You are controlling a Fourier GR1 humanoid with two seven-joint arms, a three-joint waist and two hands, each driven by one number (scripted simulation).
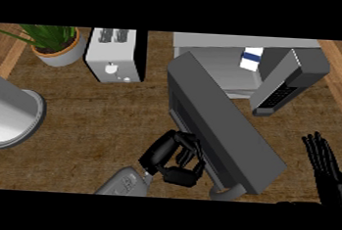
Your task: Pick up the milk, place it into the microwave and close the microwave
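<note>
Brown wood-grain counter (pixel 94 127) filling the view, paler plank strips at the far left and far right edges. Potted green plant (pixel 56 45) in a light grey pot at upper left — just beside it, a silver toaster (pixel 115 55) with two dark slots. Large grey cylindrical pot (pixel 7 113) at the left edge — partly cut off.

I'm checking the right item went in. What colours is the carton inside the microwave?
White with a blue band, the milk carton shows best in the head view.
</note>
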